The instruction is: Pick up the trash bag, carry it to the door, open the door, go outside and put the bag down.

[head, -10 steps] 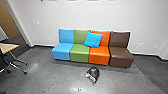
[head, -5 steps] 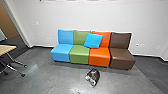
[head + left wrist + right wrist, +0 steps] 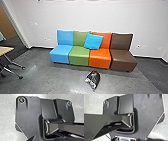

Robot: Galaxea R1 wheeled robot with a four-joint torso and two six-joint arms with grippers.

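Observation:
In the head view the trash bag [image 3: 93, 79], dark with whitish patches on its left side, lies on the grey floor in front of the orange seat. It stands apart from the seats. Both wrist views look down on the robot's own dark body parts with pale floor around them. Whether the grippers are open or shut cannot be made out.
Four joined seats stand along the wall: blue [image 3: 60, 53], green [image 3: 79, 55], orange [image 3: 100, 58] and brown [image 3: 123, 59], with a bright blue cushion [image 3: 93, 41] on them. A table [image 3: 5, 50] with wheeled legs is at the left, a doorway [image 3: 9, 27] behind it.
The head camera has moved a little closer to the seats and the bag, which now show slightly larger and lower. The table has slid further towards the left edge.

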